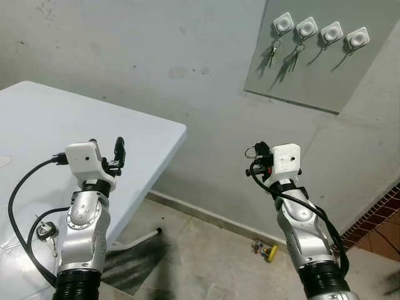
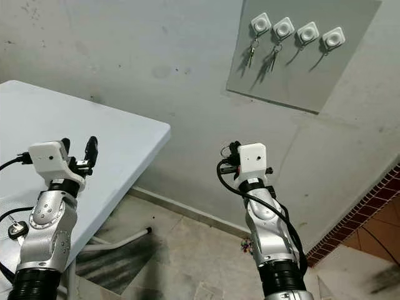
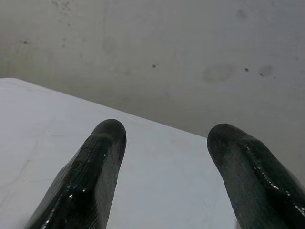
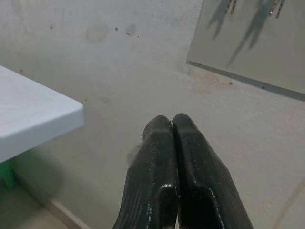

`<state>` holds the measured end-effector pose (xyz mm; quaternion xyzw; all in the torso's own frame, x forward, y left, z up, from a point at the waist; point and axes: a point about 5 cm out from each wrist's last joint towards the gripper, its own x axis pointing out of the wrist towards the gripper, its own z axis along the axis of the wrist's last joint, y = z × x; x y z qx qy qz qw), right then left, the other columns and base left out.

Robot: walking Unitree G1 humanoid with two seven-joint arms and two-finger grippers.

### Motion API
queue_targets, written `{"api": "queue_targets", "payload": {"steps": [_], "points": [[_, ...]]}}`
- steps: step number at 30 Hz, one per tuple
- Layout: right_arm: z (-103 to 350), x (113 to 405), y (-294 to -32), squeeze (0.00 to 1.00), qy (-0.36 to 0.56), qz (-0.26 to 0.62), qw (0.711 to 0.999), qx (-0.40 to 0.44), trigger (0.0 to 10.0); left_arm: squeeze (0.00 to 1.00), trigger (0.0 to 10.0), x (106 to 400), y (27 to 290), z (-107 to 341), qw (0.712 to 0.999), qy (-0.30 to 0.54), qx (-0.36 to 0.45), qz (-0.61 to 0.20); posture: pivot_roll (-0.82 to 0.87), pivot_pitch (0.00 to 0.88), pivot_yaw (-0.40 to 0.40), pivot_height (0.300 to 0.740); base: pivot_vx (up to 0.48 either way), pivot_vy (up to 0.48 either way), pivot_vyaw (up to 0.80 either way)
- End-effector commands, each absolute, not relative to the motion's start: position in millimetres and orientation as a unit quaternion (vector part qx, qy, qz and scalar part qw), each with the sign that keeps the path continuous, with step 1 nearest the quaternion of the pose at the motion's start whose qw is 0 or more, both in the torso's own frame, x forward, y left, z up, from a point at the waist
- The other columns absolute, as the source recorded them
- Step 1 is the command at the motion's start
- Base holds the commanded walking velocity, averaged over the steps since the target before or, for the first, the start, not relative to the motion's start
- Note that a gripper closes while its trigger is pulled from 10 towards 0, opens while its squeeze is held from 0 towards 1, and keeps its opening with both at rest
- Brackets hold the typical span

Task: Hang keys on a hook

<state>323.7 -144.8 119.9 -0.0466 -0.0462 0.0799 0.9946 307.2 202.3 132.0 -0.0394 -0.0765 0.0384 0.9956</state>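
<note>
1. Keys: a key ring shows at the tip of the right tool, which is clenched with its fingers pressed together, apparently pinching the ring; it is held up near the wall, well below the hooks.
2. Hook panel carries four white hooks; the two nearest the counter side already hold keys, the other two look free.
3. Risk, as I judge it: the thin grip could let the ring slip or twist away on the reach upward.
4. Left tool is released over the white counter; another key lies there. Something small and yellow sits on the floor.
</note>
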Motion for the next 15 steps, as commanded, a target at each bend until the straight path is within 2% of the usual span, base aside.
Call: {"api": "queue_targets", "payload": {"steps": [1, 12, 15], "points": [[124.9, 324.1, -146.6, 0.00, -0.056, 0.078, 0.994, -0.046, 10.0, 0.00, 10.0, 308.5, 199.7, 130.1, 0.996, -0.068, -0.041, 0.032, -0.09, 0.000, -0.036, 0.740, 0.000, 0.000, -0.77], [124.5, 323.5, -145.9, 0.00, -0.055, 0.080, 0.994, -0.045, 10.0, 0.00, 10.0, 305.7, 196.5, 131.5, 0.996, -0.077, -0.034, 0.011, -0.09, 0.000, -0.038, 0.740, 0.000, 0.000, -0.77], [124.3, 323.2, -146.1, 0.00, -0.054, 0.081, 0.994, -0.045, 10.0, 0.00, 10.0, 305.5, 197.4, 130.4, 0.997, -0.072, -0.039, 0.012, -0.09, 0.000, -0.038, 0.740, 0.000, -0.340, -0.77]]}}
